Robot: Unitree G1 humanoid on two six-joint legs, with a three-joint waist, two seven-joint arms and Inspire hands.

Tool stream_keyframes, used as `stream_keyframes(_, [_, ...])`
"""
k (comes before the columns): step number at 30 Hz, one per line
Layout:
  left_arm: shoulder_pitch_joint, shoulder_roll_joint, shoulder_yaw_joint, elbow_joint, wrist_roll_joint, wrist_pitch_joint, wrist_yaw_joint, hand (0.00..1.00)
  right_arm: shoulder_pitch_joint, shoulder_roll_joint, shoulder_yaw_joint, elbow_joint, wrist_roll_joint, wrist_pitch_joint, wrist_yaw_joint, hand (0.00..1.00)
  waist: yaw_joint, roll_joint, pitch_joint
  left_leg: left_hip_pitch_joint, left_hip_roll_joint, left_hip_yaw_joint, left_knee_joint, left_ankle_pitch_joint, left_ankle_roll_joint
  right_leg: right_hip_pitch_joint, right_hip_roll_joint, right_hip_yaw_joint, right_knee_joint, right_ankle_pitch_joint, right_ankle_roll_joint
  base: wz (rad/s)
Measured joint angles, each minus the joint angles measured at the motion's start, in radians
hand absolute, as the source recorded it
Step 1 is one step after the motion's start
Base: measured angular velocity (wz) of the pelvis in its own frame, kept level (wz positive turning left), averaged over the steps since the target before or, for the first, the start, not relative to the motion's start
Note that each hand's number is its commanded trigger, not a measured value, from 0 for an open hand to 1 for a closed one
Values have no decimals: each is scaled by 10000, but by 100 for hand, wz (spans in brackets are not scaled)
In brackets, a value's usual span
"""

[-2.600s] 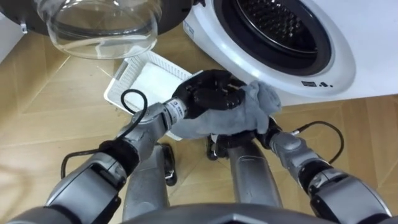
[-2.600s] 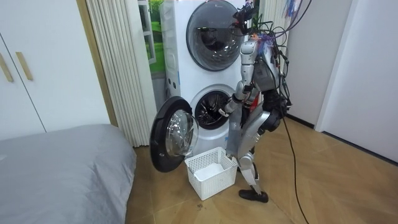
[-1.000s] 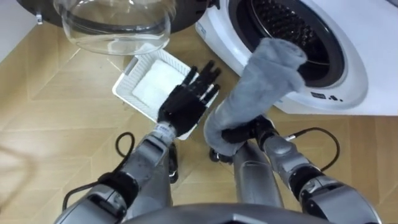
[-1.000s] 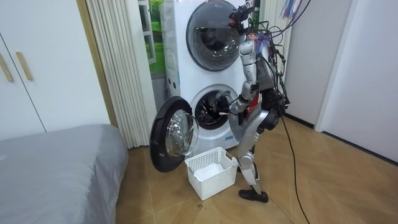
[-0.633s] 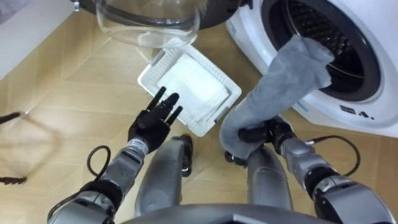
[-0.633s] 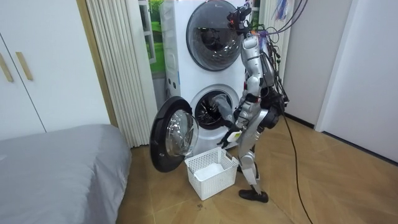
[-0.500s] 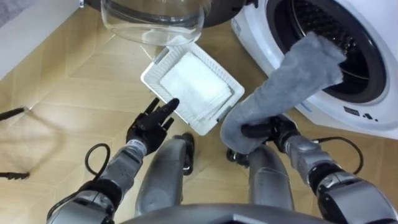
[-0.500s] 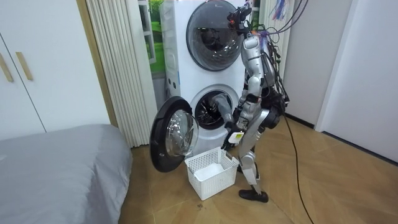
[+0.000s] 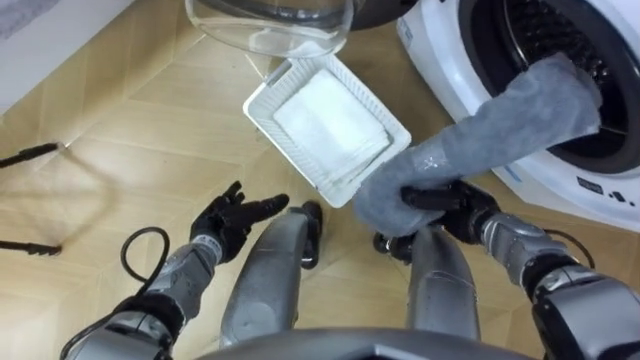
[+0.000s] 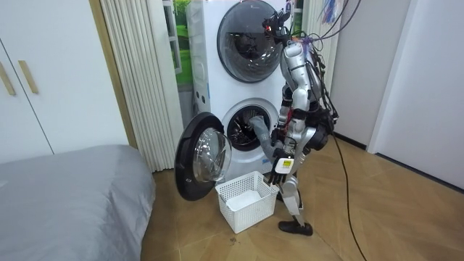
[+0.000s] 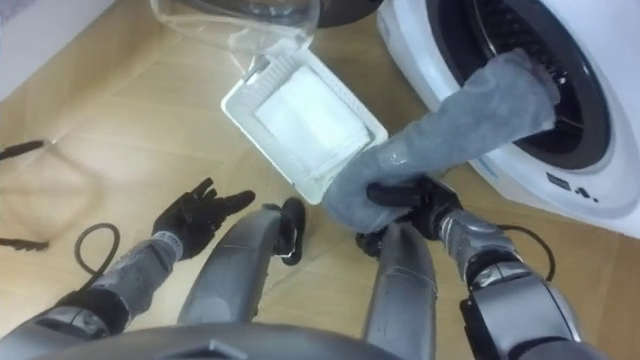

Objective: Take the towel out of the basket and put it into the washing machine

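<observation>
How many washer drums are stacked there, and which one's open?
2. The upper drum has its door shut. The lower drum is open, its door swung to the room view's left, and the towel in the right hand reaches into it.

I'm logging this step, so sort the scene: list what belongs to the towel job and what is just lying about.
Job: grey towel, its far end at the drum mouth; right hand, shut on it; washing machine; its open door.
Lying about: white laundry basket; bed; left hand, open, idle.
</observation>
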Motion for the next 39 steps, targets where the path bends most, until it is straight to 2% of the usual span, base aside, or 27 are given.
stream_keyframes(2, [1,4,2,7,-19,15,-43,0,-91,-22,-62,36,537,123,199,100,-68,-11,32,-39,-13,59,22,14,24,-35,-74,-29,67,-23,6,11])
stream_keyframes(5, [2,6,-3,0,-17,146,-70,0,-225,-183,-140,269,1246,194,536,100,-163,-58,69,-109,-35,334,58,48,86,-228,-354,-7,396,-196,59,18])
stream_keyframes(7, [37,73,-2,-6,-49,231,-34,0,-248,-349,-161,266,1704,366,610,100,-156,-80,76,-225,-196,337,122,51,94,-400,-499,18,637,-281,63,13])
stream_keyframes(11, [72,201,3,8,-59,258,14,0,-267,-417,-448,268,2446,379,619,100,-193,-104,83,-323,-238,305,243,50,99,-491,-573,1,842,-324,52,6])
stream_keyframes(12, [81,202,1,10,-62,267,18,0,-281,-469,-487,267,2644,386,620,100,-210,-114,84,-325,-312,262,286,46,107,-508,-626,16,880,-364,68,7])
stream_keyframes(19, [199,455,-82,-79,-670,293,20,0,-614,-781,-514,254,3586,857,874,100,-303,-343,45,-546,-372,289,553,11,165,-734,-666,89,1108,-349,82,1])
stream_keyframes(22, [375,497,118,-413,-745,376,19,0,-866,-1095,-1069,231,3680,1029,1056,100,-359,-433,41,-688,-503,297,735,8,222,-906,-828,120,1373,-371,110,7])
stream_keyframes(24, [536,590,345,-524,-764,411,17,0,-980,-1220,-1317,240,3693,1047,1133,100,-390,-479,12,-712,-510,284,841,-7,248,-891,-840,119,1409,-366,113,2])
stream_keyframes(26, [670,814,400,-694,-843,451,23,0,-1086,-1416,-1454,243,3699,1168,1222,100,-418,-568,-8,-744,-507,268,935,-18,265,-890,-844,122,1460,-355,129,0])
stream_keyframes(28, [877,1115,401,-865,-865,492,50,0,-1194,-1660,-1495,261,3709,1367,1225,100,-418,-731,-72,-737,-506,290,1067,-42,305,-890,-858,162,1563,-352,135,0])
stream_keyframes(34, [963,1337,507,-1079,-1234,529,443,0,-1356,-2240,-1818,245,4053,1621,1106,100,-501,-1101,-64,-781,-531,386,1213,-77,355,-926,-997,140,1711,-343,130,1])
stream_keyframes(36, [1105,1508,537,-1492,-1247,537,494,0,-1574,-2479,-1877,206,4049,1740,921,100,-609,-1358,-73,-968,-544,433,1247,-44,364,-1132,-1010,209,1727,-287,122,0])
stream_keyframes(39, [1187,1573,646,-1664,-1295,538,667,0,-1853,-2677,-1995,84,4086,1793,574,100,-771,-1534,-80,-1062,-529,472,1327,-41,436,-1223,-1005,227,1735,-239,142,-3])
